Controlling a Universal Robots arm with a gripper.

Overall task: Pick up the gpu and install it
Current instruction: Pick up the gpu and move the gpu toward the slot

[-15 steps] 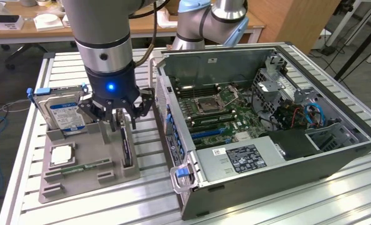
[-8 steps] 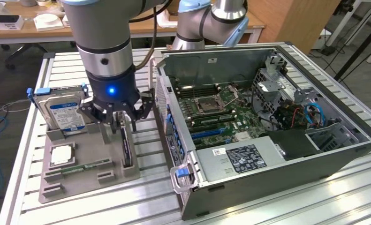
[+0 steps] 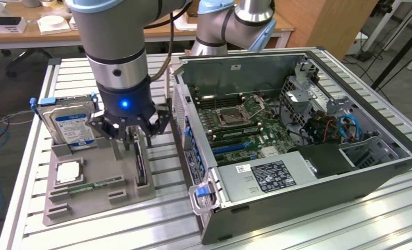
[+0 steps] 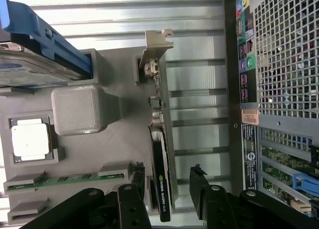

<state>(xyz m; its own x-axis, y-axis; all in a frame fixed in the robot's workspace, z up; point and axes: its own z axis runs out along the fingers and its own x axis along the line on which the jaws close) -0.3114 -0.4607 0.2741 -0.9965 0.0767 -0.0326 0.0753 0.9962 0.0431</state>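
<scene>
Exterior view: at the exterior view's left, the gripper (image 3: 137, 141) hangs released just over the gpu (image 3: 141, 167), which stands on edge in the grey tray (image 3: 105, 156).

Wrist view: its spread fingers (image 4: 199, 186) sit either side of the gpu (image 4: 160, 154), gripping nothing.

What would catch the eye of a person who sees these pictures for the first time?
The open computer case on the exterior view's right draws the eye first, its green board laid bare. Beside it, on the exterior view's left, the gripper hangs open over a gray tray, its fingers on either side of the graphics card that stands on edge there.
</scene>
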